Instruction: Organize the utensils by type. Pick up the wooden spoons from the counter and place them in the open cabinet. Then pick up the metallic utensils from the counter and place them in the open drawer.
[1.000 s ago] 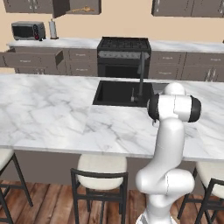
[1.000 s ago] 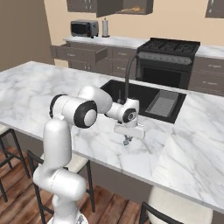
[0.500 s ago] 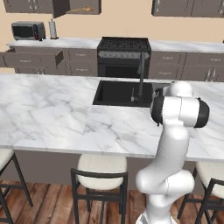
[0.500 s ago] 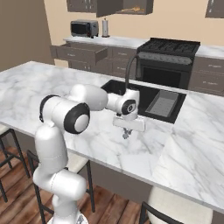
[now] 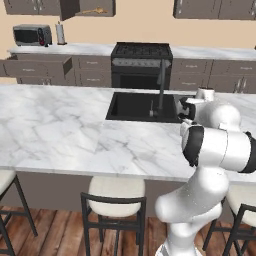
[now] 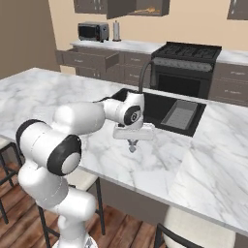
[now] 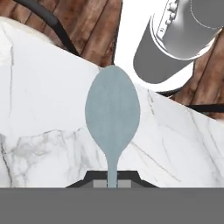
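- My end effector (image 6: 131,145) hangs above the marble surface (image 6: 58,92), near the front edge of the sink (image 6: 174,114), fingers pointing down.
- In the hand view the jaws are pinched narrow on the thin handle of a metal spoon (image 7: 112,114); its grey-blue bowl sticks out toward 12 o'clock, flat face to the camera, with the veined slab behind it.
- In the right base view I see only a small dark stub under the end effector; the spoon itself is too small to make out there.
- In the left base view the wrist sits at about 3 o'clock of the sink (image 5: 140,106), mostly hidden by the arm's own elbow.
- The open drawer (image 6: 89,59) stands pulled out from the back run of units at roughly 11 o'clock from the end effector, well apart, below the toaster oven (image 6: 93,31).
- The wall cabinet (image 5: 87,7) has its door swung open; the wooden spoon (image 5: 95,10) lies on its inner shelf.
- The stove (image 5: 142,50) sits at 12 o'clock beyond the sink; the faucet (image 5: 160,85) rises at the sink's near side.
- Stools (image 5: 114,192) stand tucked under the near edge of the surface.
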